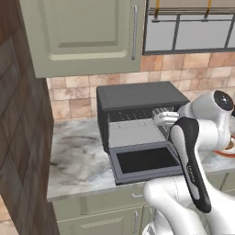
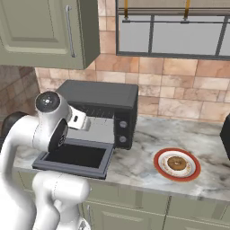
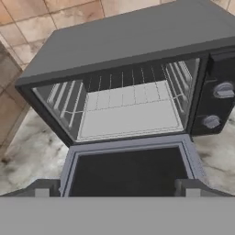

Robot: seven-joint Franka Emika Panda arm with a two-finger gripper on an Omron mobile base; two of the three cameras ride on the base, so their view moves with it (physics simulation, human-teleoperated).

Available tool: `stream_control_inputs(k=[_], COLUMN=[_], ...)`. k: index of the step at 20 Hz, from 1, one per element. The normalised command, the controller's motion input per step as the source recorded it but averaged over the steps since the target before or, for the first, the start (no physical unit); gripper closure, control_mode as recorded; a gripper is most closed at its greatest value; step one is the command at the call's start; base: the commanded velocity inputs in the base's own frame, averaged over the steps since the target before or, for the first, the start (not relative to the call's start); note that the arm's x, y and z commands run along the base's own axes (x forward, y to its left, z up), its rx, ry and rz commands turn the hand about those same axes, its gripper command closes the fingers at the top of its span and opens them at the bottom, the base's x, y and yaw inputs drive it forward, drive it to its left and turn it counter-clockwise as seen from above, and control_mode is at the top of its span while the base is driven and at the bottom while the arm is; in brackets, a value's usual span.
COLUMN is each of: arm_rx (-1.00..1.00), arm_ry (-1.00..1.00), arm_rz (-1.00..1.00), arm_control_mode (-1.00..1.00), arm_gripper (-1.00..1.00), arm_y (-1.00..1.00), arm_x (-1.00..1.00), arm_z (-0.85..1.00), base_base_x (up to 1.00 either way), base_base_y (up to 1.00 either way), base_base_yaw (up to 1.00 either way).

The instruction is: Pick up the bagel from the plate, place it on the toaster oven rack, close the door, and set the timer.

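Note:
The bagel (image 2: pixel 176 163), golden-brown, lies on the red-rimmed white plate (image 2: pixel 156 165) on the counter to the right of the black toaster oven (image 2: pixel 101 101). The oven's door (image 3: pixel 128 170) hangs open and flat toward me. Inside, the light-grey wire rack (image 3: pixel 128 112) is bare. My gripper (image 3: pixel 117 189) hovers in front of the oven mouth, above the open door, far from the bagel. It is open, its two dark fingertips (image 3: pixel 42 189) wide apart with nothing between them. In the left base view the gripper (image 1: pixel 159 119) sits at the right side of the oven opening.
Two round knobs (image 3: pixel 223 90) sit on the oven's right front panel. The marble counter (image 2: pixel 143 134) runs along a tiled wall, with a cabinet (image 1: pixel 82 32) above the oven. A dark tiled wall (image 1: pixel 23 137) bounds the counter's left end.

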Motion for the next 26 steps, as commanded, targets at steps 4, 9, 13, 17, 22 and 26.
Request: stream_control_inputs(k=[4, 9, 13, 17, 22, 26], arm_rx=[0.32, 0.36, 0.27, 0.12, 0.01, 0.01], arm_ry=[-0.09, -0.02, 0.0, 0.0, -0.04, 0.0], arm_rz=[0.0, -0.02, -0.12, -0.15, -0.19, -0.14], arm_control_mode=[-1.0, -1.0, -1.0, -1.0, -1.0, -1.0], arm_gripper=[-1.0, -1.0, -1.0, -1.0, -1.0, -1.0], arm_y=[-0.2, -0.31, -0.32, -0.05, 0.09, 0.03], arm_x=[0.03, 0.04, 0.13, 0.23, 0.3, 0.43], arm_z=[-0.16, -0.12, -0.29, -0.41, -0.44, -0.25], base_base_x=[0.0, 0.0, 0.0, 0.0, 0.0, 0.0], base_base_y=[0.0, 0.0, 0.0, 0.0, 0.0, 0.0], base_base_yaw=[0.0, 0.0, 0.0, 0.0, 0.0, 0.0])
